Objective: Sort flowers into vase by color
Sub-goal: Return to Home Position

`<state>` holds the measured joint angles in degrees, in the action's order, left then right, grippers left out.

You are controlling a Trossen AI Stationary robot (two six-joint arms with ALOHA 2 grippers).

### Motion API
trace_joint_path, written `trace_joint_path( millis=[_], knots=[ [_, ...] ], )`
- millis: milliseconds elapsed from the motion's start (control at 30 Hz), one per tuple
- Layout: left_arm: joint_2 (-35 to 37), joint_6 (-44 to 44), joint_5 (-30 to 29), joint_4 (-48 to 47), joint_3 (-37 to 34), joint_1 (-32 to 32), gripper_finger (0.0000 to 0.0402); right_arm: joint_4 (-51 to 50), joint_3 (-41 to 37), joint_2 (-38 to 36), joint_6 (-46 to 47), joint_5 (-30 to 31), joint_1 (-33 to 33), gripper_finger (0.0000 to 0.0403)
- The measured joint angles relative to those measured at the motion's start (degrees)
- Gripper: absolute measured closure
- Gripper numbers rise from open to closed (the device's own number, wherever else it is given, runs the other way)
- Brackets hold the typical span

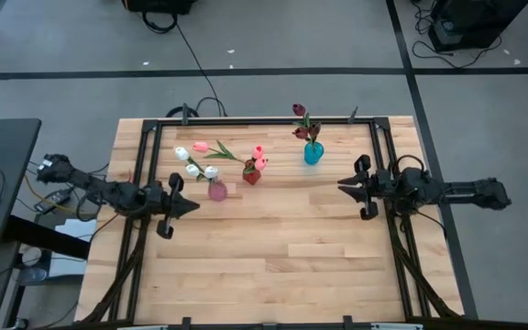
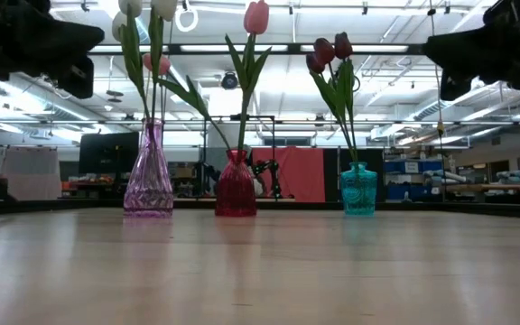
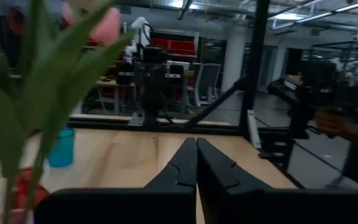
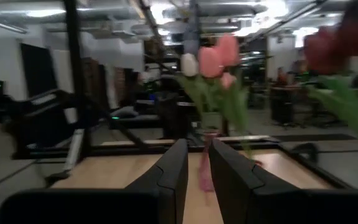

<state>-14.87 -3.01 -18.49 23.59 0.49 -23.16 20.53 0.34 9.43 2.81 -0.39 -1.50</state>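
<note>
Tulips stand sorted in three vases near the far edge of the table (image 1: 273,266). From above, the white tulips (image 1: 192,170) sit in the pink vase (image 1: 217,191), the pink tulips (image 1: 259,156) in the red vase (image 1: 251,176), and the maroon tulips (image 1: 299,110) in the blue vase (image 1: 313,154). One pink head leans out from the red vase toward the white ones. The left gripper (image 1: 191,206) hangs just beside the pink vase on the near side, pointing inward. The right gripper (image 1: 343,186) faces it from across the table, well apart from the blue vase.

At table height the vases stand upright in a row, pink, red, then blue, each apart from its neighbour, with the stems rising tall above them. Dark arm parts show in the upper corners, clear of the wood.

The left wrist camera shows that arm's fingers (image 3: 179,165) pressed together with nothing between them. Green leaves and a pink head crowd the view close by, and the blue vase is farther off.

The right wrist camera shows its fingers (image 4: 169,171) with a narrow gap between them, holding nothing. A pinkish vase shows through the gap, though which one it is cannot be told. Pink and white heads rise above it, and a maroon head looms blurred at the side.
</note>
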Motion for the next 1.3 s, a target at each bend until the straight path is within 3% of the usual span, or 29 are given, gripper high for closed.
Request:
trace_joint_path(
  millis=[233, 400, 533, 833, 967, 1133, 1300],
  knots=[
    [0.00, -0.88, 5.61, -0.52, -0.02, 7.62, 0.0392, -0.02, 0.00, 0.02, 2.59, -11.26, -14.02, 0.0323],
    [-0.01, -3.69, 5.03, -5.69, -0.02, 10.07, 0.0392, -0.05, 0.00, 0.02, 6.35, -19.93, -23.82, 0.0324],
    [-0.07, -7.57, 2.48, -10.38, -0.02, 10.08, 0.0392, -1.13, 0.00, 0.02, 7.99, -24.97, -27.20, 0.0325],
    [-0.07, -7.84, 1.43, -8.34, -0.04, 9.97, 0.0391, -2.33, 0.00, 0.02, 11.19, -15.41, -27.47, 0.0325],
    [-0.07, -8.63, 1.29, -8.40, -0.04, 9.97, 0.0390, -2.32, 0.00, 0.02, 10.71, -15.29, -27.47, 0.0324],
    [-0.07, -16.76, 1.50, -8.04, -0.04, 9.95, 0.0390, -2.31, 0.00, 0.02, 10.64, -15.29, -27.47, 0.0324],
    [-0.07, -16.91, 1.52, -8.12, -0.04, 9.95, 0.0390, -2.31, 0.00, 0.02, 10.58, -15.29, -27.47, 0.0324]
  ],
)
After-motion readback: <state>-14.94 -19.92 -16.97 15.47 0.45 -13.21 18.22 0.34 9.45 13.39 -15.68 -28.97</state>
